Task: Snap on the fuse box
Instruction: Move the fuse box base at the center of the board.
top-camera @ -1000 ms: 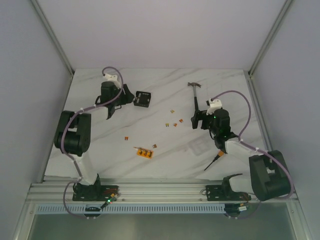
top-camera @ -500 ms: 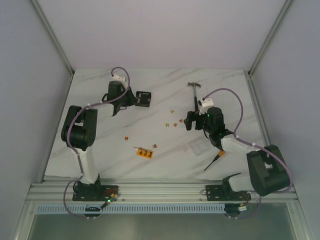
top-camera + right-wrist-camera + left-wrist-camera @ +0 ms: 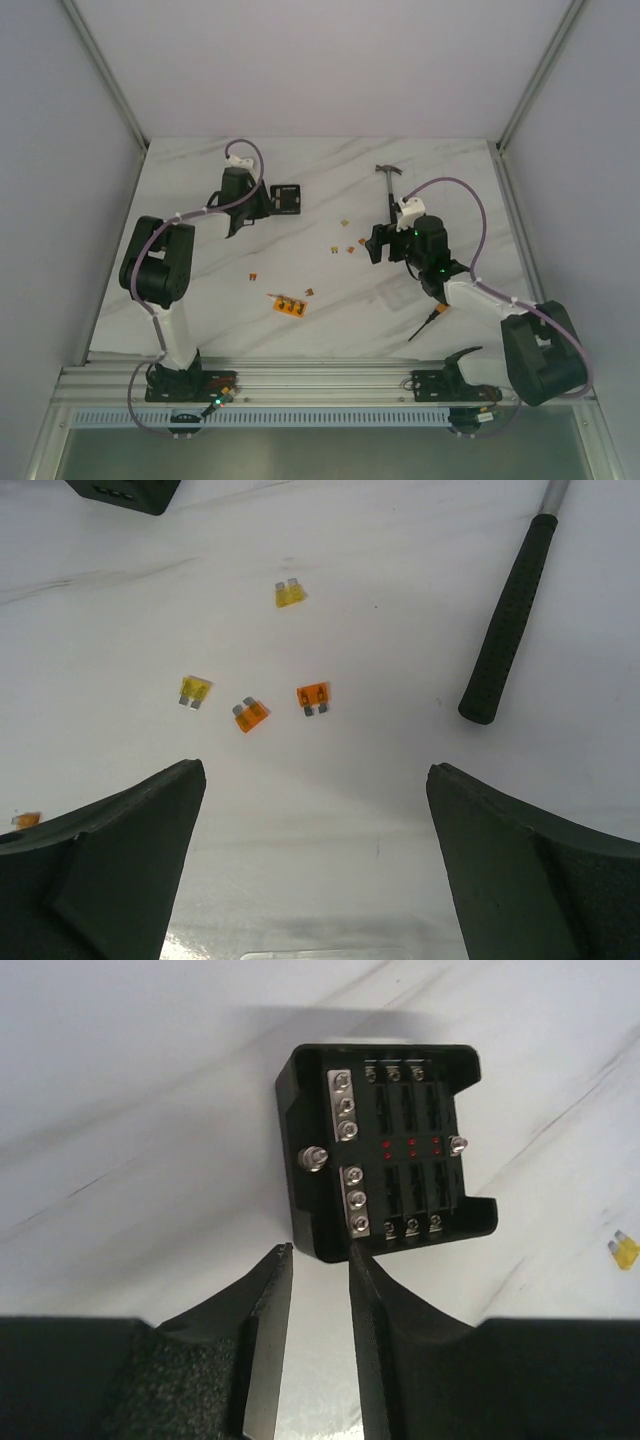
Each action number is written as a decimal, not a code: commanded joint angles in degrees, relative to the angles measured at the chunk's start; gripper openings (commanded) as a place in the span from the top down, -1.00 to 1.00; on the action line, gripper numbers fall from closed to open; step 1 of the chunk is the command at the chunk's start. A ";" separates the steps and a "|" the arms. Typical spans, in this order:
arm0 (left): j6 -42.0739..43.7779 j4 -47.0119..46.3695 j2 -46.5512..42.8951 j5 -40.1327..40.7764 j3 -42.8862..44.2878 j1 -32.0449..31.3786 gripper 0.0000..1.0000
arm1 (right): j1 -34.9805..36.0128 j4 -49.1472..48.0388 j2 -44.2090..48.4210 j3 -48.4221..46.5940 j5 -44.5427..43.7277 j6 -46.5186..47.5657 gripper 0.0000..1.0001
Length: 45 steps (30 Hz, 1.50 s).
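White marbled table (image 3: 330, 160) lies under both arms, and we take the fuse box (image 3: 287, 199) as our mark. It sits flat on the far part of the table, its slotted face up and bare of any cover.

Just left of the box is our left gripper (image 3: 262, 200), which a second ago was already close by it and has shifted only slightly since. From the left wrist view its fingers stand narrow, with a slim gap between them and nothing in it. The tips come right up to the box's near edge; whether they touch it we cannot tell.

Right of the box and nearer us, loose fuses (image 3: 313, 696) lie scattered on bare marble. Further right of the box is our right gripper (image 3: 315, 770), spread wide and empty. It has slid leftward from the handle end of the hammer (image 3: 505, 620) toward those fuses. Also right of the box lies the hammer itself, untouched.

We judge that the left arm is setting up to steady the box while the right goes for a part. Nothing is snapped on yet.
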<state>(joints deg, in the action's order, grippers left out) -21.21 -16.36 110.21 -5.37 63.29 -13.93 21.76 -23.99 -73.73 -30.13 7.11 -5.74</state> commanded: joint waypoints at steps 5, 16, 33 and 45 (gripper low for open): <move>-0.31 4.66 -1.97 5.01 1.63 -0.22 0.16 | 0.56 0.53 1.13 1.21 0.34 0.73 -1.00; 0.09 5.94 4.50 2.81 6.61 -0.38 0.19 | 0.79 0.81 -0.19 0.87 0.35 0.86 -1.00; -3.12 13.92 -6.47 10.03 -3.64 -6.11 0.69 | 4.19 5.99 1.47 0.51 0.01 -0.66 -1.00; -13.38 15.14 -15.06 14.55 -15.07 -17.35 0.70 | 7.73 9.31 3.25 1.30 -2.28 -1.55 -1.00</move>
<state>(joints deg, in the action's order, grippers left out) -29.26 -3.14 96.79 7.25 50.83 -28.47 28.64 -16.16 -71.85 -29.65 6.42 -6.46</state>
